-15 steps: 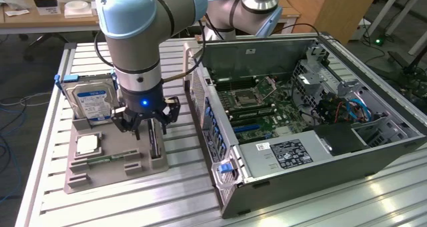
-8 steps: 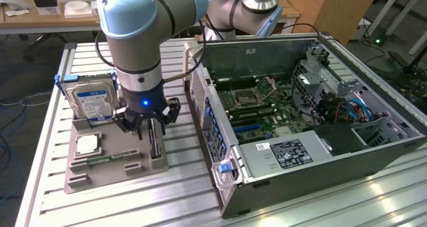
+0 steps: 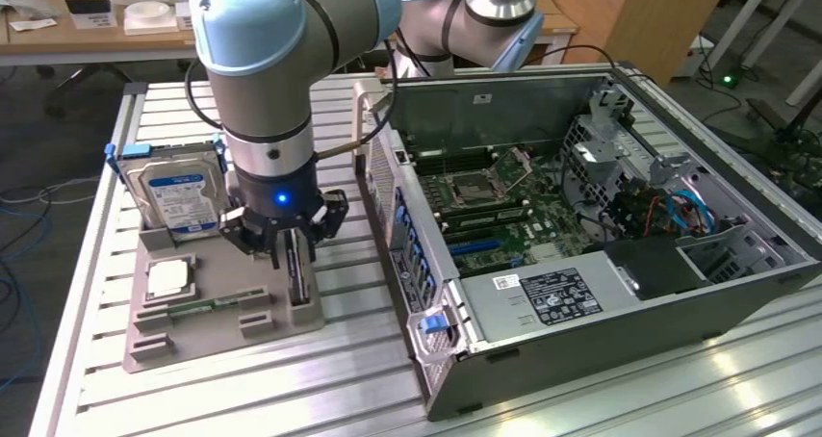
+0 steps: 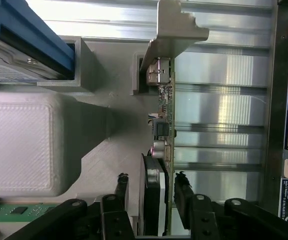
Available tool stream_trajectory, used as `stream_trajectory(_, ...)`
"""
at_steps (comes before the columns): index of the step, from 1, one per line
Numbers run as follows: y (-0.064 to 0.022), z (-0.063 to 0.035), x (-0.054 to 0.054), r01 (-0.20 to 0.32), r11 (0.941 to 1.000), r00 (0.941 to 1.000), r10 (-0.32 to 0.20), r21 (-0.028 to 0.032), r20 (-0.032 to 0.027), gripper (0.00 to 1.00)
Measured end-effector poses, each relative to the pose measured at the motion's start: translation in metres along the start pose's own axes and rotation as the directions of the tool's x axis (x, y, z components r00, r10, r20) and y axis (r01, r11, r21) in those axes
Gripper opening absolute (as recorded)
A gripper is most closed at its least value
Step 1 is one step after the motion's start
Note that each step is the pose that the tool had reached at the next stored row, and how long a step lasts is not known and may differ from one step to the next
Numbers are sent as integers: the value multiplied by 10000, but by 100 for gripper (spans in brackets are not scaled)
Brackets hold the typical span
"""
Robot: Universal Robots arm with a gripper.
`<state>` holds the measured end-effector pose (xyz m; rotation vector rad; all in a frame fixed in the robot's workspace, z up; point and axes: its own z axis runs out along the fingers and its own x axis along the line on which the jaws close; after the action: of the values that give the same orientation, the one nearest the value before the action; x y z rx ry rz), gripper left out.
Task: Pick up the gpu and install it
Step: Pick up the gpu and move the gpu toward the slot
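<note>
Slatted metal bench [image 3: 360, 384] carries a grey tray [image 3: 187, 348] where the gpu [image 4: 165, 100] stands on edge in its slot, one end hidden behind the claw [image 4: 152, 176], which is open astride the card, not yet clamped, with a hard drive [image 3: 177, 196] partly behind the arm and an open case [image 3: 603, 350] beside the tray.

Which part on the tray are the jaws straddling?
The gpu, the thin card on edge, not the blue-labelled hard drive or green memory stick.
</note>
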<state>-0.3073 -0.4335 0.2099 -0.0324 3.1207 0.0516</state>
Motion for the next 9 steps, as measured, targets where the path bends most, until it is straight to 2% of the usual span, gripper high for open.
stream_trajectory(3, 0, 2, 1, -8, 10000, 10000, 8, 1, -1, 49)
stream_trajectory(4, 0, 2, 1, -9, 10000, 10000, 9, 1, 0, 42)
stream_trajectory(9, 0, 4, 0, -10, 10000, 10000, 10, -1, 1, 40)
